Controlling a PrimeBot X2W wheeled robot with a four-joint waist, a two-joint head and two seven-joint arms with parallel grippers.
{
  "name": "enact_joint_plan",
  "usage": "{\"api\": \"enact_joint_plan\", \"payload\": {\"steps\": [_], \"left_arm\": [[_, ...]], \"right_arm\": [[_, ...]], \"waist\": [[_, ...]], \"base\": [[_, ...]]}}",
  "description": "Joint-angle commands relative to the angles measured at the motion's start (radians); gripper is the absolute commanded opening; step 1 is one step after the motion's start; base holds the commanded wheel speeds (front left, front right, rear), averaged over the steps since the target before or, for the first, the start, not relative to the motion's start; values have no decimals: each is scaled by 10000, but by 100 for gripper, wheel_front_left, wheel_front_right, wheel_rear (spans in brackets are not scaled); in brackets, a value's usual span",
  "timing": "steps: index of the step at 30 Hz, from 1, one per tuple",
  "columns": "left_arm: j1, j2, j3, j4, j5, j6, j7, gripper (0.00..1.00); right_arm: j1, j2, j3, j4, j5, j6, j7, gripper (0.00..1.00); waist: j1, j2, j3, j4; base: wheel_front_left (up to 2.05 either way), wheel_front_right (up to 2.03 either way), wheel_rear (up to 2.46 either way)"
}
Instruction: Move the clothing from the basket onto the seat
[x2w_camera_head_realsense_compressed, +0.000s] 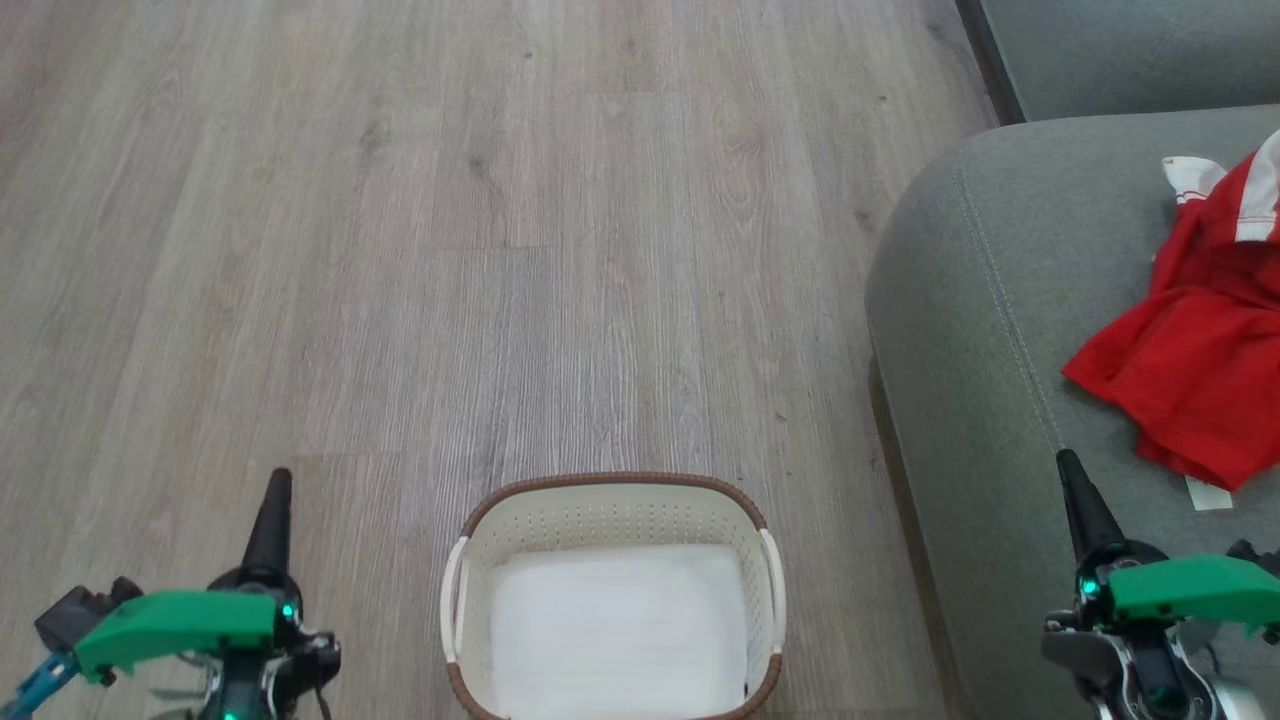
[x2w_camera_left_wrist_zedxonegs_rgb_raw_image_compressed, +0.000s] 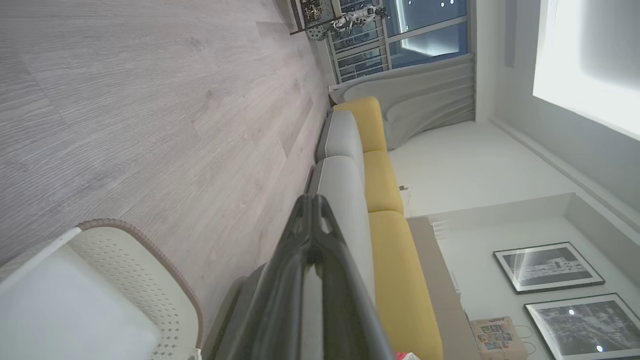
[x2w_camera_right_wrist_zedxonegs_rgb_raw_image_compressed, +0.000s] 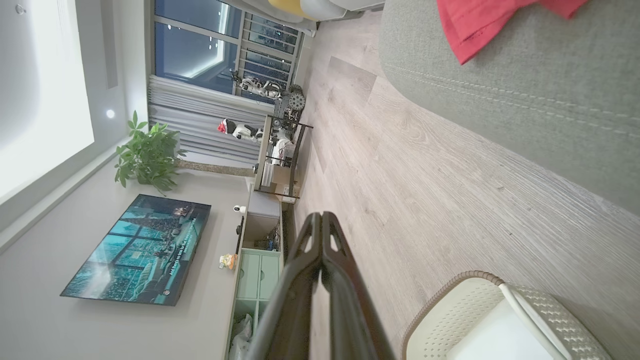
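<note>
1. On the right side of the head view, the clothing (x2w_camera_head_realsense_compressed: 1200, 370) lies crumpled on the seat (x2w_camera_head_realsense_compressed: 980, 330). It is bright red soft fabric in loose folds, with a white stripe and a scrap of white trim at its upper end. A small white tag pokes out from under its lower edge.
2. The seat is a broad grey-green upholstered sofa cushion with a rounded corner. A double line of pale stitching follows its edge, and its weave is fine and matte.
3. The basket (x2w_camera_head_realsense_compressed: 610, 485) stands on the floor (x2w_camera_head_realsense_compressed: 500, 250) at the bottom middle, left of the seat and apart from it. It is a rounded rectangle of cream plastic whose walls are pierced with rows of small holes. It has a brown woven-look rim and a white handle on each side. Its smooth white bottom is in plain view.
4. The floor is grey wood-grain planking with thin seams between the boards.
5. The left gripper (x2w_camera_head_realsense_compressed: 281, 478) hangs over the floor at the lower left, beside the basket. Its two long, dark, tapered fingers are pressed together into one point and hold nothing. A green cover sits behind them.
6. The right gripper (x2w_camera_head_realsense_compressed: 1066, 460) shows against the front of the seat, near the lower edge of the clothing but apart from it. Its fingers are also together and empty.
</note>
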Motion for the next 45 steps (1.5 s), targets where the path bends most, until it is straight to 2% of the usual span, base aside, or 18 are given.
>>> {"api": "enact_joint_plan", "payload": {"steps": [1,21,45], "left_arm": [[-595,36,397,-382,-354,-59,109,0],[-772,37,630,-433,-2710,-71,684,0],[-776,37,635,-436,-2770,-71,698,0]], "right_arm": [[-538,16,101,-295,301,-1,109,0],[-876,235,-169,-185,2268,-2,703,0],[-888,267,-214,-180,2286,-2,748,0]], "waist": [[0,0,0,-2],[0,0,1,-33],[0,0,1,-34]], "base": [[0,0,0],[0,0,0],[0,0,0]]}}
